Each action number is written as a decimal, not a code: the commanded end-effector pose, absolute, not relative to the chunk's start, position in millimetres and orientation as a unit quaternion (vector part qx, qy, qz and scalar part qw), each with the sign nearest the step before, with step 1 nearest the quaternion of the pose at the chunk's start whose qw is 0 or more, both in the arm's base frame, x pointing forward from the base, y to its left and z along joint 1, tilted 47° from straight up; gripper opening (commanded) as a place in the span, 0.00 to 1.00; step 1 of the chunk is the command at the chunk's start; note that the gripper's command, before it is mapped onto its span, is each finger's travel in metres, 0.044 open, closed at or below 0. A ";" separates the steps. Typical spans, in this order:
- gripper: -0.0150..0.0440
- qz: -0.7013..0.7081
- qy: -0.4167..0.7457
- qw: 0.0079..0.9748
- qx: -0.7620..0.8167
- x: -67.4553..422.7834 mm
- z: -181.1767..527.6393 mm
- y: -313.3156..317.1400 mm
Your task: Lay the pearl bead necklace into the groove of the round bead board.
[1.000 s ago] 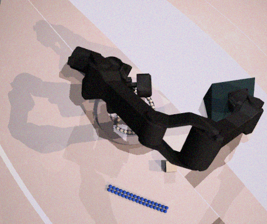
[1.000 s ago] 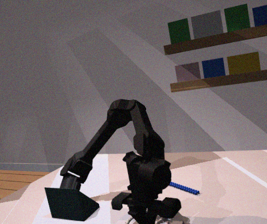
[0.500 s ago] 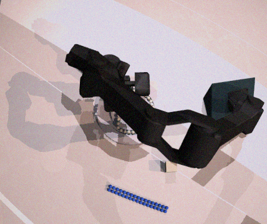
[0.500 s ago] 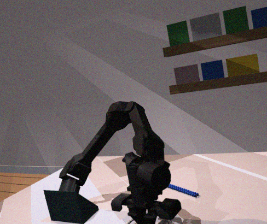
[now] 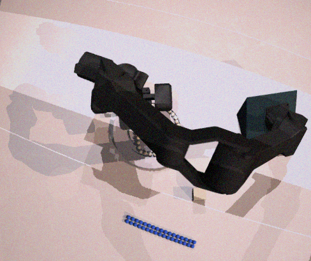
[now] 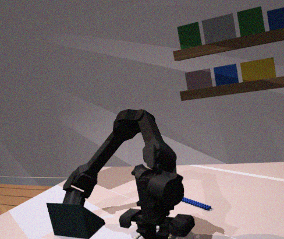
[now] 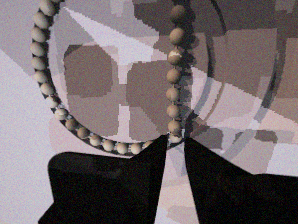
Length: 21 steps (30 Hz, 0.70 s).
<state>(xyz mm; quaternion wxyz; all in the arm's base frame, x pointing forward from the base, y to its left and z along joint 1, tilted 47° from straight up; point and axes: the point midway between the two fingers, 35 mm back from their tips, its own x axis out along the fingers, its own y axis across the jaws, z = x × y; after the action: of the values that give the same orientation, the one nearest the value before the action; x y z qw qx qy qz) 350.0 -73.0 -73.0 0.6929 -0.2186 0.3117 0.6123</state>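
Observation:
The pearl bead necklace [image 7: 173, 75] [image 5: 174, 117] lies in a loop on the round see-through bead board [image 7: 271, 80] [image 5: 110, 137]. In the wrist view one side curves along the board's left and the other runs straight down to my fingertips. My gripper [image 7: 175, 141] is low over the board, its fingers narrow, with the necklace's last bead between the tips. In the top view my arm [image 5: 160, 134] covers most of the board and necklace. I cannot tell how much of the necklace sits in the groove.
A string of blue beads [image 5: 160, 231] [image 6: 196, 204] lies straight on the table nearer the front. A dark teal box [image 5: 259, 111] [image 6: 73, 220] stands by the arm's base. A small tan block [image 5: 199, 194] lies near the elbow.

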 end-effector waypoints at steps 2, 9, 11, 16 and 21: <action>0.57 0.612 0.312 0.693 -0.218 350.1 -72.5 -73.1; 0.88 0.612 0.311 0.694 -0.217 350.0 -71.1 -74.5; 0.97 0.612 0.311 0.695 -0.216 349.9 -69.6 -75.9; 1.00 0.612 0.311 0.695 -0.216 349.2 -69.6 -75.9; 1.00 0.612 0.311 0.695 -0.216 349.2 -69.6 -75.9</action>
<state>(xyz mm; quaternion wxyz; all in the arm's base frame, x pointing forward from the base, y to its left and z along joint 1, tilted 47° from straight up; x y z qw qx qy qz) 349.0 -75.6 -70.4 0.6945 -0.2139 0.3137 0.6111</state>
